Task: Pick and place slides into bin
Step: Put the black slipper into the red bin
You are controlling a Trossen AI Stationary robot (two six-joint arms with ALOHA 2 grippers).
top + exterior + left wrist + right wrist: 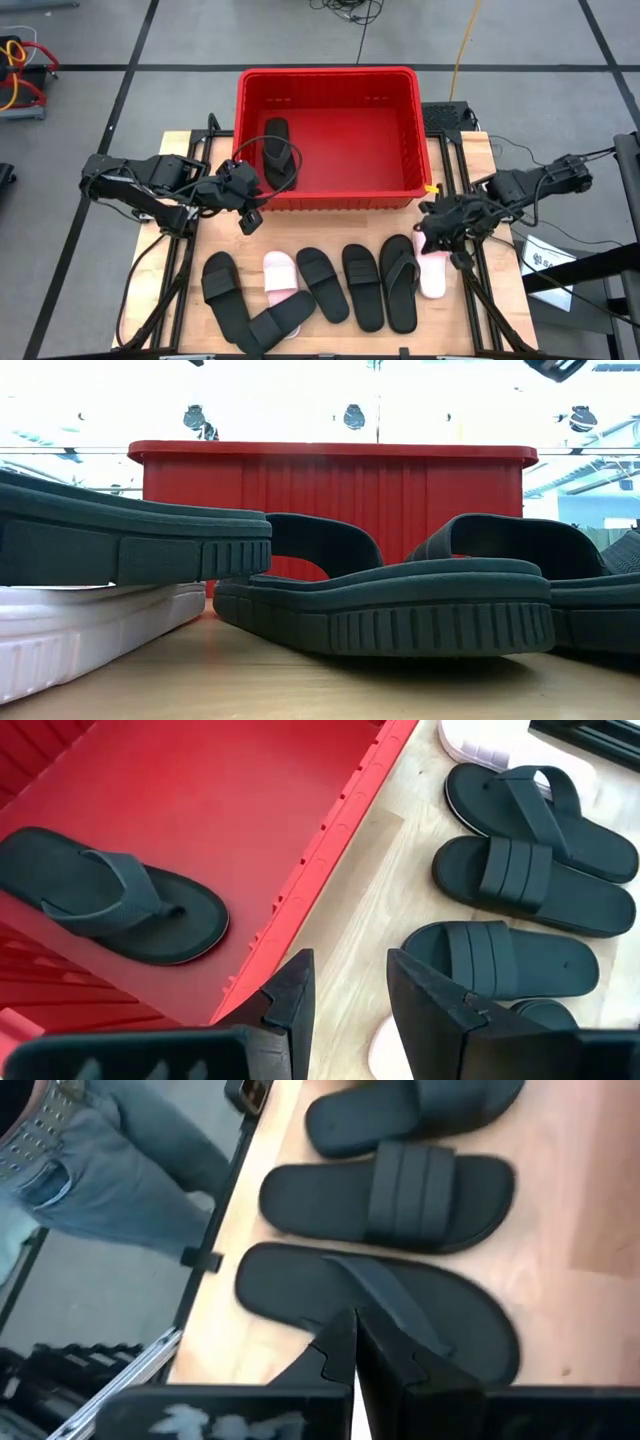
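We see one black flip-flop (278,151) lying flat on the floor of the red bin (327,73), at its left side, long axis running from the front wall toward the back. The left gripper (246,203) hovers just outside the bin's front-left corner, fingers apart and empty. Seven slides (363,286) lie on the table (180,323), and the right gripper (437,229) hangs over the pink one (432,273) at the right end, fingers together.
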